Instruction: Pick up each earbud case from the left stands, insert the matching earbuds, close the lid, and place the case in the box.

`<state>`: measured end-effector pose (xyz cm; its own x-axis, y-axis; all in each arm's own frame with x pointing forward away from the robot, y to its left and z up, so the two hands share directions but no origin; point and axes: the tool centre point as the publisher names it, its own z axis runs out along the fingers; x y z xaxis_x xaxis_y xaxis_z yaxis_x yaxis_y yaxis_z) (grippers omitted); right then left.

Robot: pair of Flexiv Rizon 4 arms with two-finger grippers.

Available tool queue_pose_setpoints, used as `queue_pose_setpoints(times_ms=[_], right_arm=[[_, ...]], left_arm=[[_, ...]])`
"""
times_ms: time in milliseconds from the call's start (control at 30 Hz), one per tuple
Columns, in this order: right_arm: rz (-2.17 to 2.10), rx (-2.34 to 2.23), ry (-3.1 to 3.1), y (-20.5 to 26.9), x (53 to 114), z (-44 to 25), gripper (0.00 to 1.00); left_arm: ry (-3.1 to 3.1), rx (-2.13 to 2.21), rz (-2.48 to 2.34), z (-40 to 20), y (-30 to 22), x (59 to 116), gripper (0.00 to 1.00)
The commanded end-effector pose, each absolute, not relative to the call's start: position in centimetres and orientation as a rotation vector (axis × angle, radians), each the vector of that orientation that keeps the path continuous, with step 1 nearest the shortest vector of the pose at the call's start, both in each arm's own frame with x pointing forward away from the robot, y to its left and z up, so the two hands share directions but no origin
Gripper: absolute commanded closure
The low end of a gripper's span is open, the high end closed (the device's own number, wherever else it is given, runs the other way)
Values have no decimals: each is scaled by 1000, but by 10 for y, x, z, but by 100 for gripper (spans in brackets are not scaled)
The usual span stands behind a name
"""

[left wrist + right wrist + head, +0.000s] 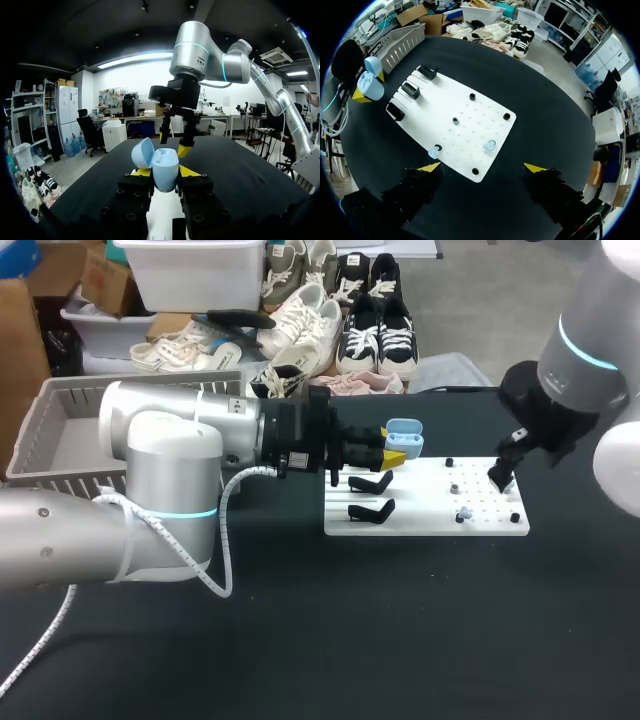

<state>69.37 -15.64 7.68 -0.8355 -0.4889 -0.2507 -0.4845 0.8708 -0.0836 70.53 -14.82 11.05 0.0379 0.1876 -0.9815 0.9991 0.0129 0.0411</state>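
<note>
A light-blue earbud case with its lid up sits in my left gripper, held over the left end of the white board. In the left wrist view the case is pinched between both yellow tips, so the left gripper is shut on it. Two pale-blue earbuds lie on the board near its pegs. My right gripper hangs open above the board's right end, just over the earbuds. In the head view the right gripper is empty.
Black stands sit at the board's left end, below the held case. A grey slatted basket stands at the table's far left, behind my left arm. Small black pegs dot the board.
</note>
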Motion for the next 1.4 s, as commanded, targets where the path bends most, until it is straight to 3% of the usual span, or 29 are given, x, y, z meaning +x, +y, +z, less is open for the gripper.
queue_pose_setpoints(times_ms=[33, 200, 300, 400, 533, 700, 1400], right_arm=[[-33, -722, 2780, -150, 696, 64, 6], [-31, -711, 2789, -151, 699, 58, 19], [-38, -706, 2800, -152, 700, 56, 21], [-46, -688, 2806, -152, 700, 55, 37], [-46, -658, 2817, -152, 700, 51, 37], [-68, -644, 2825, -151, 704, 47, 45], [-213, -591, 2864, -152, 713, 30, 52]], left_arm=[[1322, 1350, -1072, 110, -148, 705, 100], [1322, 1350, -1072, 110, -148, 705, 100], [1322, 1350, -1072, 110, -148, 705, 100], [1322, 1350, -1072, 110, -148, 705, 100], [1322, 1350, -1072, 110, -148, 705, 100], [1322, 1350, -1072, 110, -148, 705, 100], [1322, 1350, -1072, 110, -148, 705, 100]])
